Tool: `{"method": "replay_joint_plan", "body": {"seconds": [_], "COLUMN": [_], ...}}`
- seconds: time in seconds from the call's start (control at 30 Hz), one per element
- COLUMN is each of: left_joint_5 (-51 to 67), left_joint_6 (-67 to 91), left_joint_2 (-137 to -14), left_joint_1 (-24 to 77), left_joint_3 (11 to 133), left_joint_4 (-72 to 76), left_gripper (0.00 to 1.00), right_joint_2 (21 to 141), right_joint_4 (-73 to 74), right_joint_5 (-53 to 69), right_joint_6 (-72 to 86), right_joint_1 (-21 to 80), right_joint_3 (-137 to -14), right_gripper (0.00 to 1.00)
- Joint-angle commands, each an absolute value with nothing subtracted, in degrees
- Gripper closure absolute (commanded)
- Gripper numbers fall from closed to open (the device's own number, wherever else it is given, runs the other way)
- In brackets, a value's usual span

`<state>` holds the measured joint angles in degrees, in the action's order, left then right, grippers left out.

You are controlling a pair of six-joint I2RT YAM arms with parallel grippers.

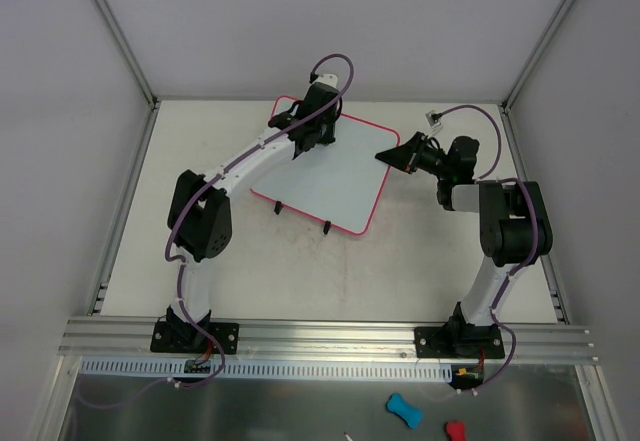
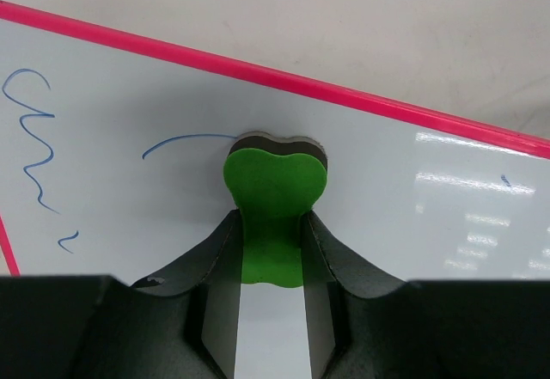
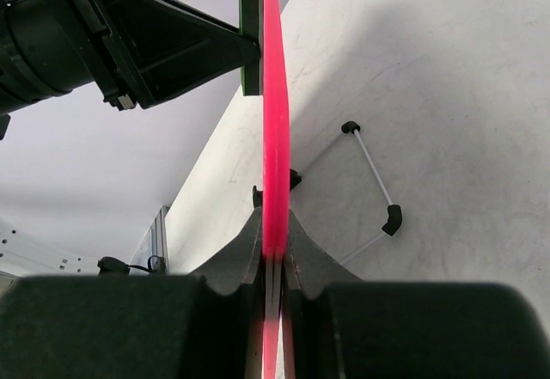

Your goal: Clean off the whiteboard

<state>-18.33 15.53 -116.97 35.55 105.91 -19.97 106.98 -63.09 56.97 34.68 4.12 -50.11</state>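
Note:
The whiteboard (image 1: 345, 176) has a pink-red frame and lies in the middle of the table, with two black feet on its near edge. My left gripper (image 1: 308, 144) is over the board near the middle of its far edge. It is shut on a green eraser (image 2: 275, 188) whose dark pad is pressed on the white surface (image 2: 387, 216). Blue scribbles (image 2: 33, 138) lie left of the eraser, and a blue curve (image 2: 185, 141) runs up to it. My right gripper (image 1: 392, 153) is shut on the board's right corner. The right wrist view shows the frame edge-on (image 3: 276, 130) between my right gripper's jaws (image 3: 275, 229), with the eraser (image 3: 250, 39) against it.
A thin white wire bracket with black ends (image 3: 375, 173) shows on the table behind the board. A blue eraser (image 1: 404, 410) and a red one (image 1: 455, 429) lie below the aluminium rail (image 1: 320, 333). Grey walls enclose the table.

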Motion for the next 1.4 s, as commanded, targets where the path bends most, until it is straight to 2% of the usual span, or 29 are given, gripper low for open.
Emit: {"method": "replay_joint_plan", "body": {"seconds": [0.0, 0.47, 1.0, 1.13, 1.37], "left_joint_5": [-20.65, -10.29, -12.92, -16.25, -20.3], "left_joint_6": [17.14, 9.85, 3.78, 4.74, 13.44], "left_joint_2": [-118.48, -122.34, -125.77, -125.86, -122.0], "left_joint_1": [35.07, 38.58, 45.97, 45.27, 39.38], "left_joint_3": [104.15, 116.19, 123.66, 123.66, 115.76], "left_joint_4": [-21.97, -22.06, -21.89, -22.06, -22.32], "left_gripper": [1.0, 1.0, 1.0, 1.0, 1.0], "right_joint_2": [103.89, 103.62, 103.45, 103.27, 103.18], "right_joint_4": [-68.91, -68.91, -68.91, -68.91, -68.91], "right_joint_5": [63.19, 63.37, 63.46, 63.46, 63.54], "right_joint_6": [30.59, 30.41, 30.41, 30.32, 30.32], "right_joint_1": [6.77, 6.77, 6.68, 6.68, 6.68], "right_joint_3": [-50.36, -50.27, -50.01, -50.01, -49.92], "right_gripper": [1.0, 1.0, 1.0, 1.0, 1.0]}}
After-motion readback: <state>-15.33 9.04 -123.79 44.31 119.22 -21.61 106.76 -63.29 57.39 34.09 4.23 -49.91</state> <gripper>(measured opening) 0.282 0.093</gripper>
